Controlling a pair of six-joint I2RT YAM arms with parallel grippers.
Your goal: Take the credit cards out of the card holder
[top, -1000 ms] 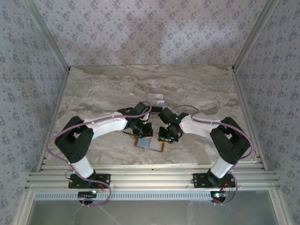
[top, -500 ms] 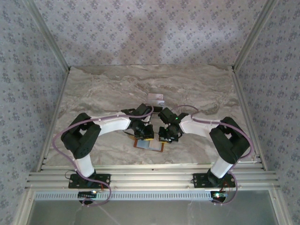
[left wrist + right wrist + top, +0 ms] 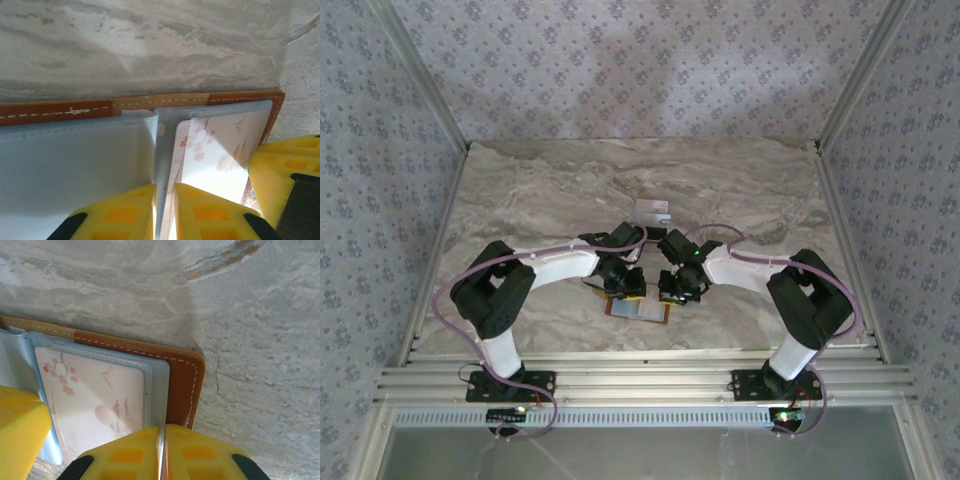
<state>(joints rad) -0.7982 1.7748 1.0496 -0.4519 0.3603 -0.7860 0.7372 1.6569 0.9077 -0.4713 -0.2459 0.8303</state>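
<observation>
The card holder (image 3: 640, 308) lies open on the marble near the front edge, brown leather (image 3: 181, 385) with grey-blue lining (image 3: 70, 160). A pale credit card printed with pink blossoms (image 3: 95, 400) (image 3: 220, 150) sits inside its right sleeve. My left gripper (image 3: 165, 187) (image 3: 626, 285) is part open around an upright grey-blue sleeve leaf at the holder's middle. My right gripper (image 3: 162, 429) (image 3: 677, 290) is shut on the holder's right edge, where lining meets leather. Another pale card (image 3: 652, 211) lies flat on the table just beyond both grippers.
The marble tabletop (image 3: 540, 190) is walled by patterned panels left, right and back. An aluminium rail (image 3: 640, 380) runs along the front. The two grippers stand close together; the right one's yellow finger (image 3: 285, 170) shows beside the left one's.
The left arm has drawn its elbow in and its gripper has shifted slightly over the card holder. The right arm and the holder have stayed put.
</observation>
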